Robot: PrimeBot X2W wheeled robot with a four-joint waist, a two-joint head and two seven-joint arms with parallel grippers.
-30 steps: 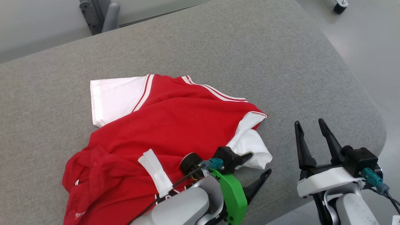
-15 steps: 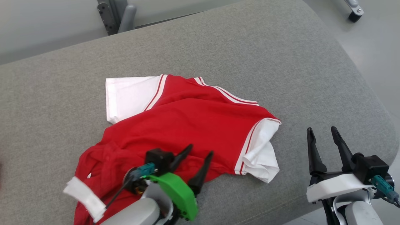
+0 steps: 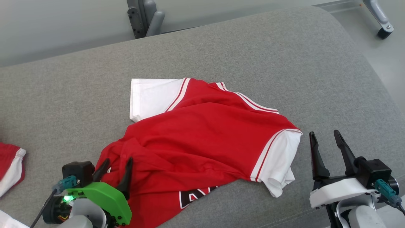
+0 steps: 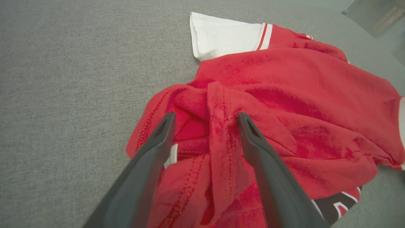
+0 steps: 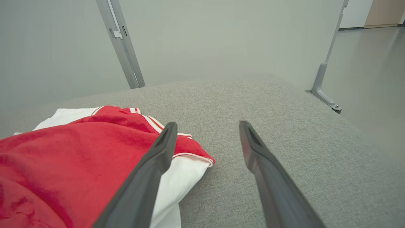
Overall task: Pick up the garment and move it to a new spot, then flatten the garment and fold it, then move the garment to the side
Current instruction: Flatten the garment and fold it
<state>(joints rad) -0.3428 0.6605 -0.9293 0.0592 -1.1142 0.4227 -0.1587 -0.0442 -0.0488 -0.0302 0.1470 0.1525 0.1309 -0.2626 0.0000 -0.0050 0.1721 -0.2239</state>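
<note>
The garment is a red shirt with white sleeves, lying rumpled on the grey padded surface. Dark lettering shows at its near hem. My left gripper is open at the shirt's bunched near-left corner. In the left wrist view, the left gripper has its fingers on either side of a raised red fold of the garment; I cannot tell whether they touch it. My right gripper stands open over bare surface just right of the white sleeve. In the right wrist view, the right gripper has nothing between its fingers, and the garment lies to its left.
Another red and white cloth lies at the far left edge. A grey metal post stands behind the surface and a wheeled frame leg on the floor at back right. The surface rounds off to the floor at the right.
The head camera has turned left, shifting the whole picture right. My left gripper has swung from the right white sleeve across to the shirt's bunched near-left corner. The right gripper has stayed put.
</note>
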